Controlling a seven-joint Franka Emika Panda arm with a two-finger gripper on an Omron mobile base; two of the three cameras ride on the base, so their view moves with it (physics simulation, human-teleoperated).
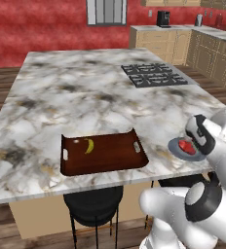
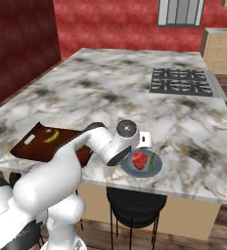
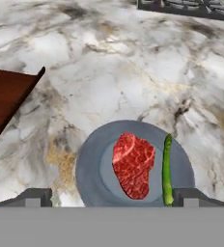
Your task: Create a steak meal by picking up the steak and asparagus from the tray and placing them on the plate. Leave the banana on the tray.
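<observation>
Above the plate (image 3: pixel 92 166), wide-open empty pincer (image 3: pixel 111 197)

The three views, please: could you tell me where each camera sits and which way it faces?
Left base view: behind-left, looking forward-down at the dark reddish-brown wooden tray holding the curved yellow banana; white arm lower right.
Right base view: behind-right; arm lower left.
Hand view: above the round grey-blue plate; open gripper.
Shared: raw red steak, green asparagus stalk.
</observation>
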